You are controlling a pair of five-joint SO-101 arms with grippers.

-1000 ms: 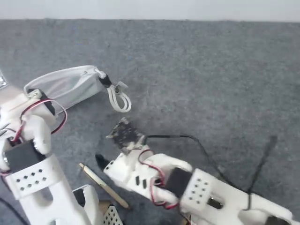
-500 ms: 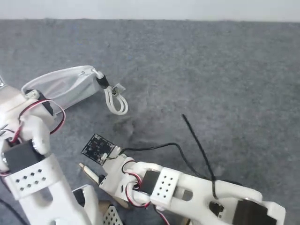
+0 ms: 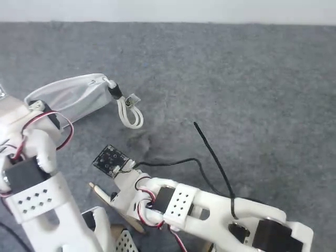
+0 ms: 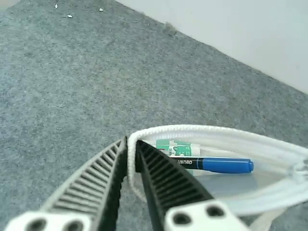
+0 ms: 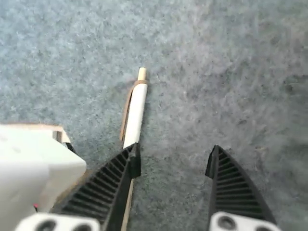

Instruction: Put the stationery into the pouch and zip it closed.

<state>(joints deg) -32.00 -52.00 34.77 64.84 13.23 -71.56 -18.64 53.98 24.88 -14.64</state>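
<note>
The grey table cover (image 3: 247, 73) carries the white pouch (image 3: 73, 95), which lies open-mouthed with a blue pen (image 4: 219, 165) and a green-and-white item (image 4: 178, 147) inside. The left gripper (image 4: 131, 142) is pinched narrow on the pouch's rim, holding the mouth open. Well apart from the pouch, toward the arms' bases, a cream pen (image 5: 136, 108) lies loose on the cover. The right gripper (image 5: 175, 153) hangs over it, jaws part open and empty, one jaw right over the barrel and the other off to its side. The step in hand looks like picking up this pen. Next, the right gripper probably needs to shift sideways until the barrel sits between the jaws, then close, lift and carry it to the pouch; zipping is not yet begun
</note>
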